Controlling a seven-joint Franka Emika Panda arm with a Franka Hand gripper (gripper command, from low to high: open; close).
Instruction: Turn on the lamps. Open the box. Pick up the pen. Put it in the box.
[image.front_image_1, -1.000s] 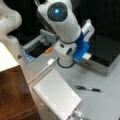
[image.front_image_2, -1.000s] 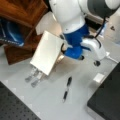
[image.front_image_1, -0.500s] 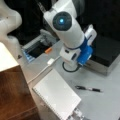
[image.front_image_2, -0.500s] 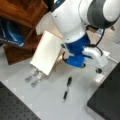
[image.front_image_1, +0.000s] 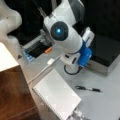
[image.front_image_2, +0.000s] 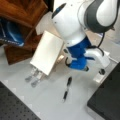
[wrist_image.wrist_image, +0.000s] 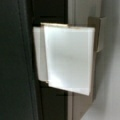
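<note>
The box (image.front_image_1: 110, 53) has a black lid and silver sides and lies shut at a front view's right; it also shows in the other view (image.front_image_2: 107, 100). Its white front tag (wrist_image.wrist_image: 67, 60) fills the wrist view, with no fingers showing there. My gripper (image.front_image_2: 101, 72) hangs right at that tag (image.front_image_2: 98, 78) on the box's front edge. The black pen (image.front_image_1: 88, 88) with a pale middle band lies on the grey table in both front views (image.front_image_2: 67, 88), apart from the gripper. A cream lampshade (image.front_image_1: 6, 60) with a slanted edge stands at the left.
A white spiral notebook (image.front_image_1: 56, 96) lies near the pen, also seen propped (image.front_image_2: 47, 52). A grey tray with a blue rim (image.front_image_1: 31, 51) and an orange stub (image.front_image_1: 48, 50) sit behind the arm. Brown wooden furniture (image.front_image_2: 22, 15) stands beside the table.
The arm has swung towards the box, bringing the hand down to the white tag on its front edge. The pen and notebook have not moved.
</note>
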